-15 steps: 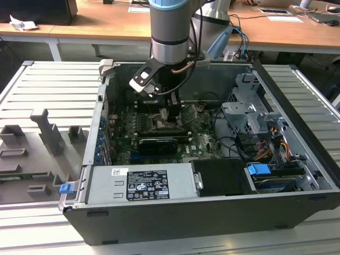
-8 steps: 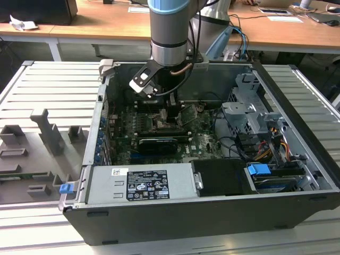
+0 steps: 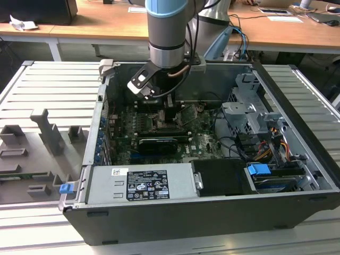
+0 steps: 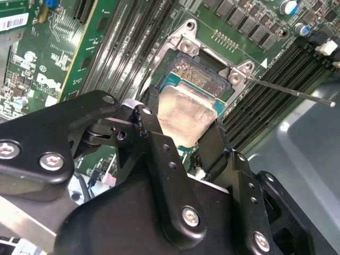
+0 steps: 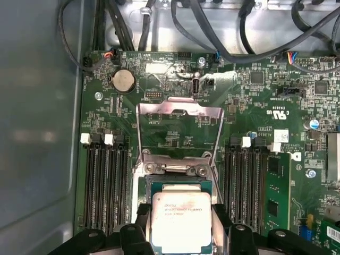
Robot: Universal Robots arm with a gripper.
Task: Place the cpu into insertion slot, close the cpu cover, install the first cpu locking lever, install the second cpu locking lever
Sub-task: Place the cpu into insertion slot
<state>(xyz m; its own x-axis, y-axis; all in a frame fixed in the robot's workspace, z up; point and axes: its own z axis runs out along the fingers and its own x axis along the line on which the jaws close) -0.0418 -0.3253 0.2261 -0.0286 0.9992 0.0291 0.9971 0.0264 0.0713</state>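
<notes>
In both wrist views my gripper [image 5: 180,211] [image 4: 185,109] is shut on the cpu [image 5: 180,226] [image 4: 183,121], a pale silver square chip gripped by two opposite edges. The chip sits low over the insertion slot [image 5: 178,186] [image 4: 196,71], whose green-rimmed dark centre shows just beyond it. Whether the chip touches the slot I cannot tell. The cpu cover [image 5: 159,109], a silvery frame with a cut-out middle, is swung open and back on its hinge. A thin metal lever [image 4: 289,91] sticks out beside the slot. In the exterior view the gripper [image 3: 166,114] reaches down inside the computer case.
Long black memory slots [image 5: 106,186] [image 5: 244,186] flank the slot on both sides. Black cables [image 5: 212,32] hang above the board. The power supply [image 3: 141,183] and drive cage [image 3: 249,111] crowd the case, and its grey wall [image 5: 37,133] is close by.
</notes>
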